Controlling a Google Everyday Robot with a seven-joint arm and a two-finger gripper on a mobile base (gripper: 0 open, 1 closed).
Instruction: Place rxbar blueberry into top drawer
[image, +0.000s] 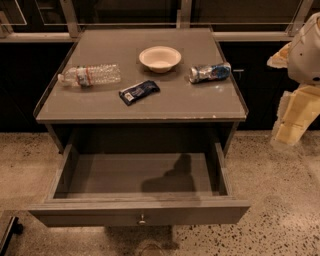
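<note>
The rxbar blueberry (139, 92), a dark blue wrapper with white patches, lies flat on the grey cabinet top (175, 107), near the front and a little left of centre. The top drawer (100, 214) is pulled out below the cabinet top, with a small round knob (142, 219) on its front panel. Its inside holds nothing, only a shadow. My gripper (292, 120) hangs at the right edge of the view, beside the cabinet's right side, well apart from the bar. It holds nothing that I can see.
On the cabinet top lie a clear plastic water bottle (90, 75) at the left, a white bowl (160, 58) at the back centre and a silver-and-blue can (210, 72) on its side at the right. Speckled floor surrounds the cabinet.
</note>
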